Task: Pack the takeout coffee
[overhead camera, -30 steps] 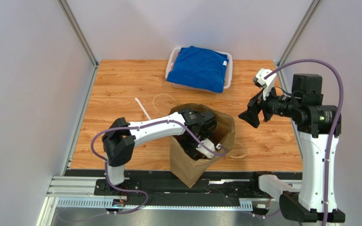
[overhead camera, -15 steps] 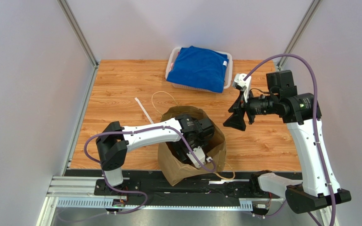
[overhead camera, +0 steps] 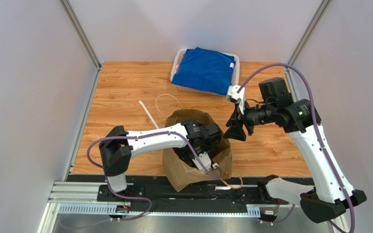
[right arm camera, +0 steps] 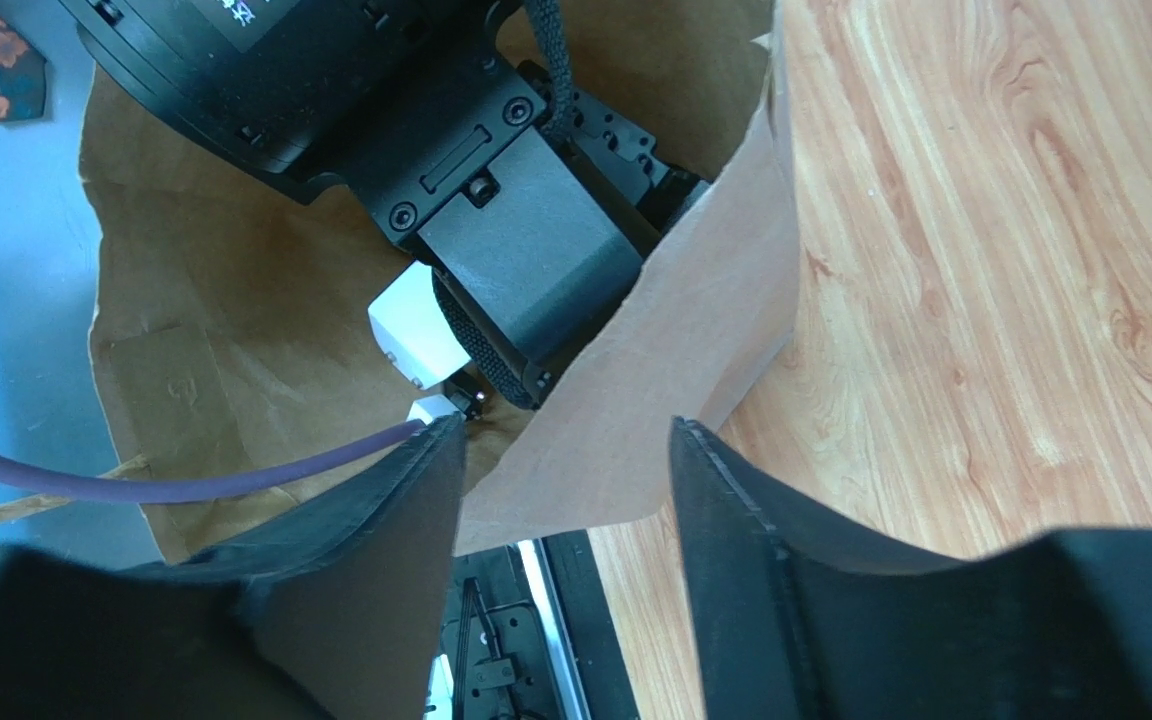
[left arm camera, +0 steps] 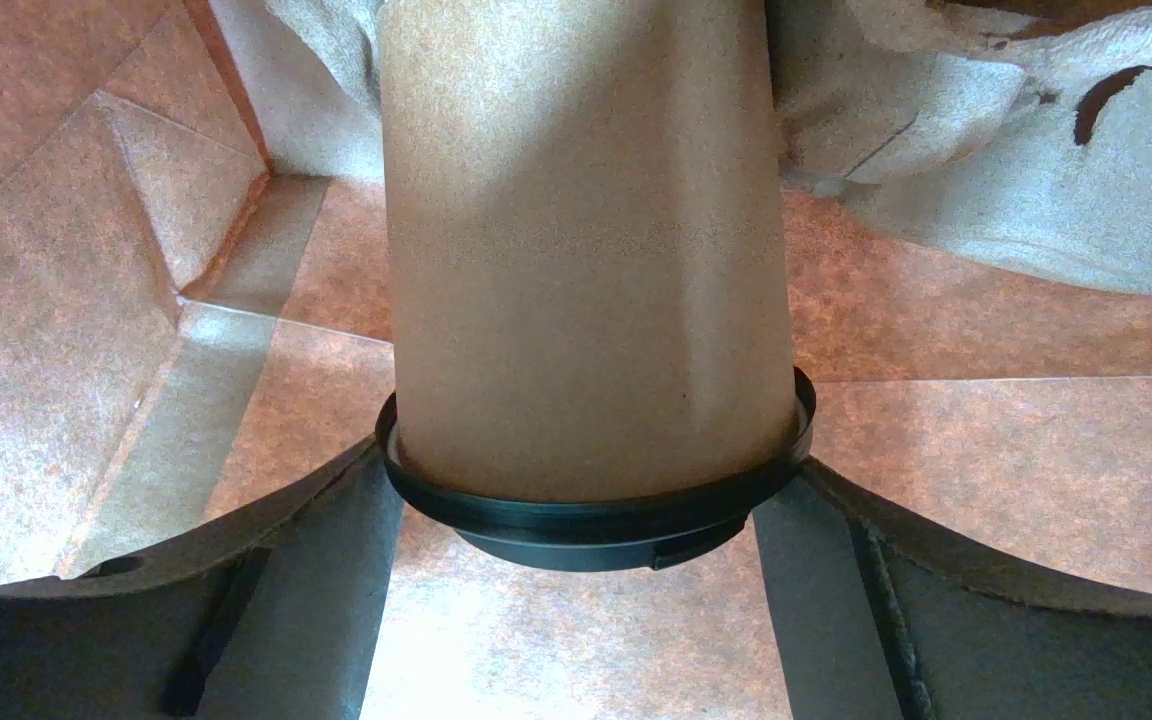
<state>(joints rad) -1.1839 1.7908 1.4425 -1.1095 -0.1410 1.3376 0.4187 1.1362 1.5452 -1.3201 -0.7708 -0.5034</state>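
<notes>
The right hand, newly swung in, straddles the rim of the paper bag half-open; the left hand clasps the takeout coffee, lid at the fingertips, long axis across its fingers.

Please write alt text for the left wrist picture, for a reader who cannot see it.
A brown paper coffee cup is held at its black lid between the fingers of the left gripper, lid end farthest from the camera. The creased inside of a paper bag surrounds it.
</notes>
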